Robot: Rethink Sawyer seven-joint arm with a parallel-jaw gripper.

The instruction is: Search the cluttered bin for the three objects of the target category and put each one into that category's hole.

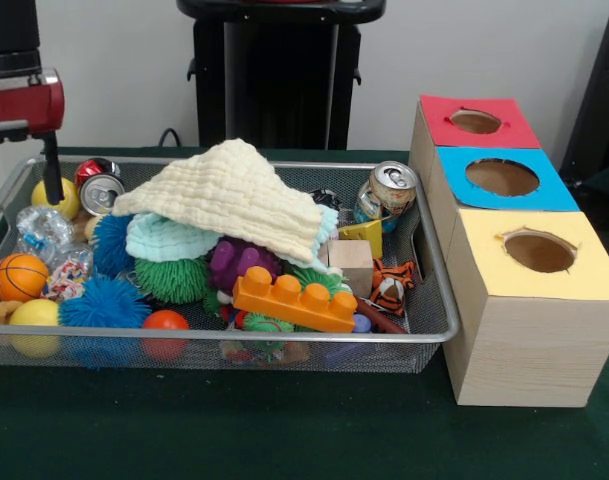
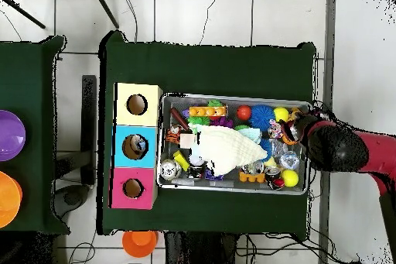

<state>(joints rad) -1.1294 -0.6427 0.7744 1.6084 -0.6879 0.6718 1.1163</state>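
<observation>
The arm hangs over the bin's end farthest from the boxes — its claw is spread. A crinkled clear bottle lies there beside an orange ball; the red hole is well apart.

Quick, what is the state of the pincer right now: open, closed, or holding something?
Pincer: open. Two dark fingers show, spread apart, hanging over the end of the cluttered bin farthest from the boxes; nothing seen held.
</observation>
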